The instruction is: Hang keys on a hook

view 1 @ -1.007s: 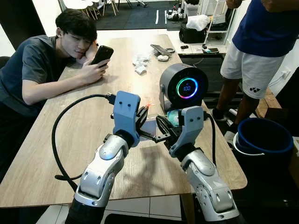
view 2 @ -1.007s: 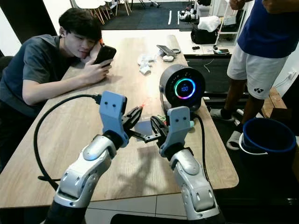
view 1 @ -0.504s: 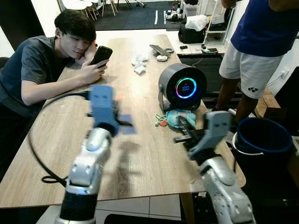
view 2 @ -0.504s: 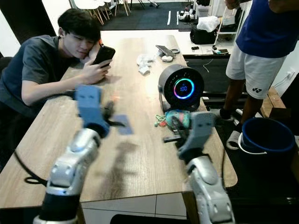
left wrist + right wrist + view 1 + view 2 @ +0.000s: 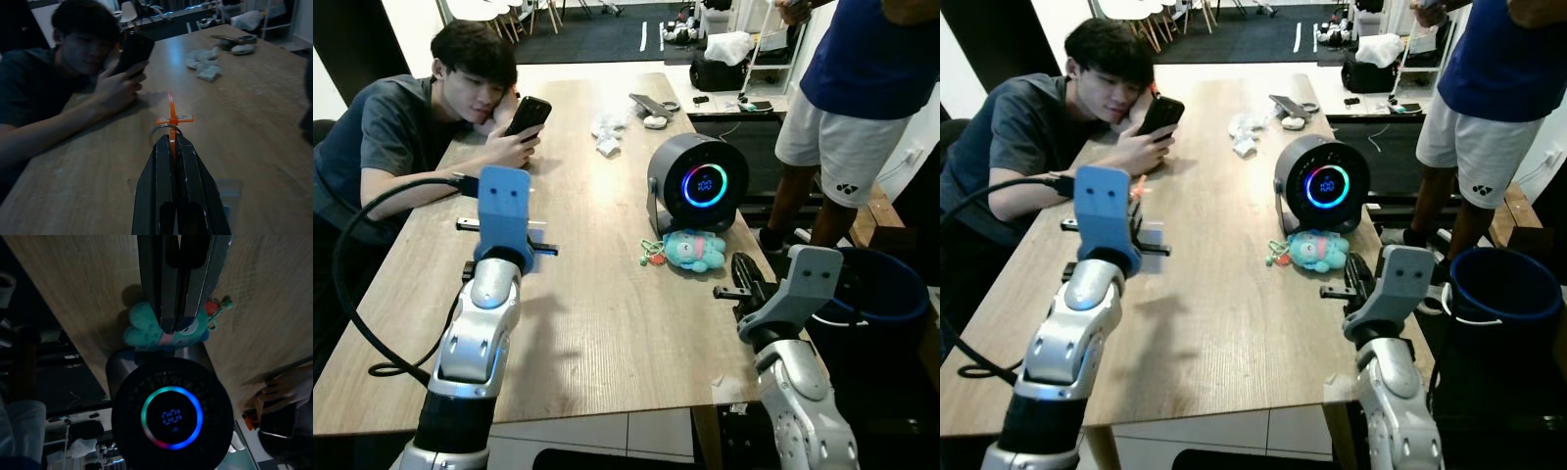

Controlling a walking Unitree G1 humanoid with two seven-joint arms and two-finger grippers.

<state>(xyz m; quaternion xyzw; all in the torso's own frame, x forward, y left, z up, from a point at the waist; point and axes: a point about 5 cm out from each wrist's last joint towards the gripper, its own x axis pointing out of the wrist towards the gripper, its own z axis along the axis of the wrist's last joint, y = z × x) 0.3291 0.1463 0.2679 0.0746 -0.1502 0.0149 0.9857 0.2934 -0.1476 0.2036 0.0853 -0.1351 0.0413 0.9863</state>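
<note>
Left wrist view — left tool (image 5: 172, 142) hides orange tag's (image 5: 172, 115) lower end.

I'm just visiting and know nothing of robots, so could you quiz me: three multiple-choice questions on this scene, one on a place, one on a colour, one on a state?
1. Where does the teal plush toy keychain lie?
A. in the blue bucket
B. on the wooden table just before the round black fan with the glowing ring
C. in the seated person's hand

2. What colour is the thin tag clamped in the left gripper?
A. orange
B. green
C. white

3. How stand the fingers of the right gripper?
A. spread wide
B. shut, holding nothing
C. shut on the plush

Answers: 1 B, the plush rests on the table against the fan's foot; 2 A, the tag is orange; 3 B, the fingers meet, hanging to the right of the plush.
</note>
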